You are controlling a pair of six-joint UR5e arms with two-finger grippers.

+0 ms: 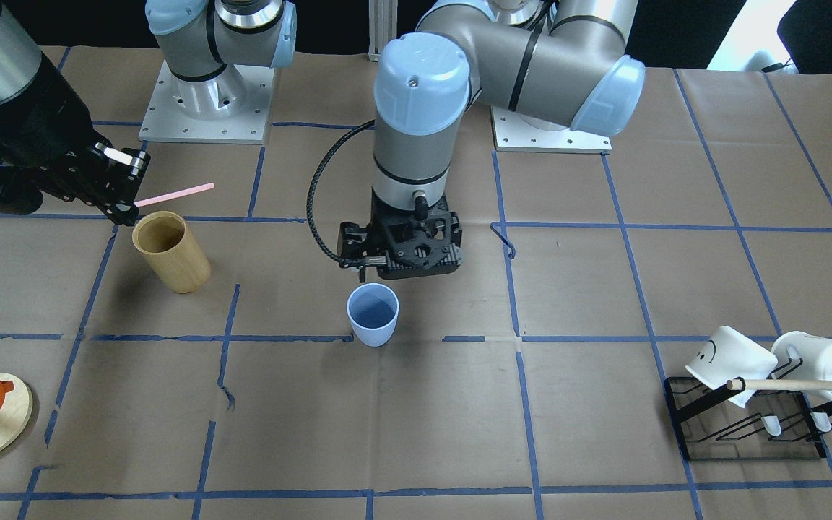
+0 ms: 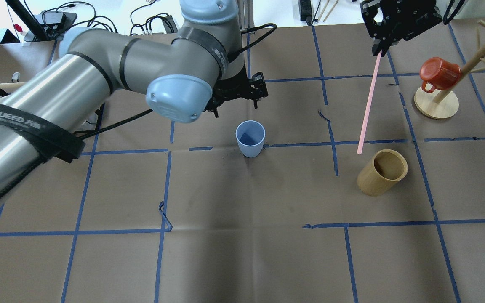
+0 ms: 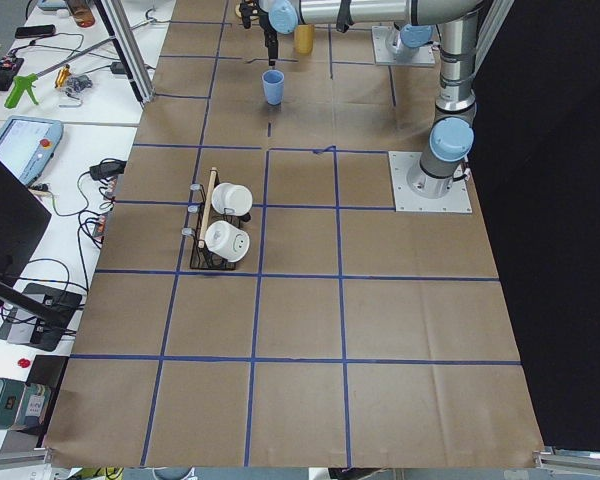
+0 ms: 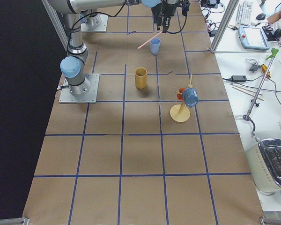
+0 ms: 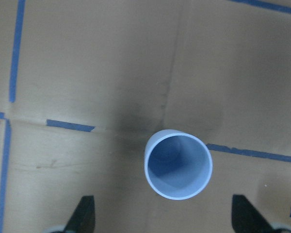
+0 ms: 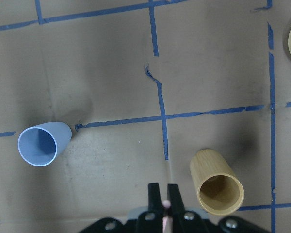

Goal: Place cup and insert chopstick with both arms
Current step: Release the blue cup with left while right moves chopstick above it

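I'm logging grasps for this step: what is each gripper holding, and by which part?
The right gripper pinches the pink chopstick at one end; the rest sticks out free. The left gripper is open by the cup, holding nothing.

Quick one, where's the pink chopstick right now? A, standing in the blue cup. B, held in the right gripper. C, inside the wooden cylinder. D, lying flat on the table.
B: the right gripper is shut on one end of the chopstick, whose free end lies outside the wooden cylinder, and the cup stands empty.
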